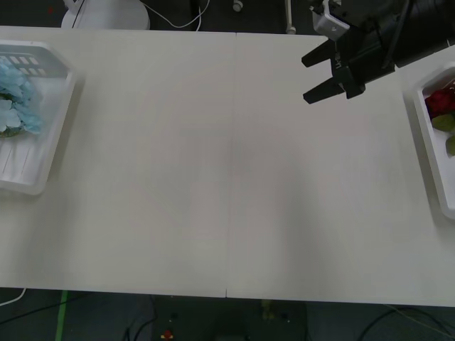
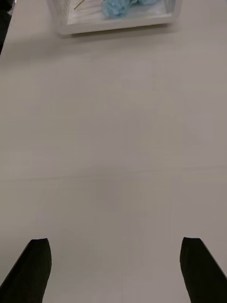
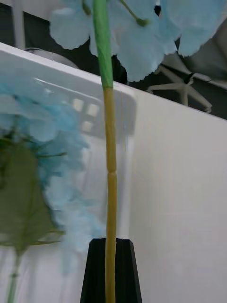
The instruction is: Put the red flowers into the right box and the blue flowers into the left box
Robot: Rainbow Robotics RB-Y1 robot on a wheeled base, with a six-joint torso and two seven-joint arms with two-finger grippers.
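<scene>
Black right gripper (image 1: 314,77) hung over the far right part of the pale white table (image 1: 234,177), its two fingers spread wide apart and holding nothing. Just beside it, at the table's right edge, the shallow white plastic right box (image 1: 431,128) held deep-red roses (image 1: 439,101). Left gripper (image 3: 111,270) was clamped on the thin yellow-green stem of a pale sky-blue flower spray (image 3: 142,28), beside the white slotted left box (image 1: 43,142), where more blue flowers (image 1: 15,99) lay.
</scene>
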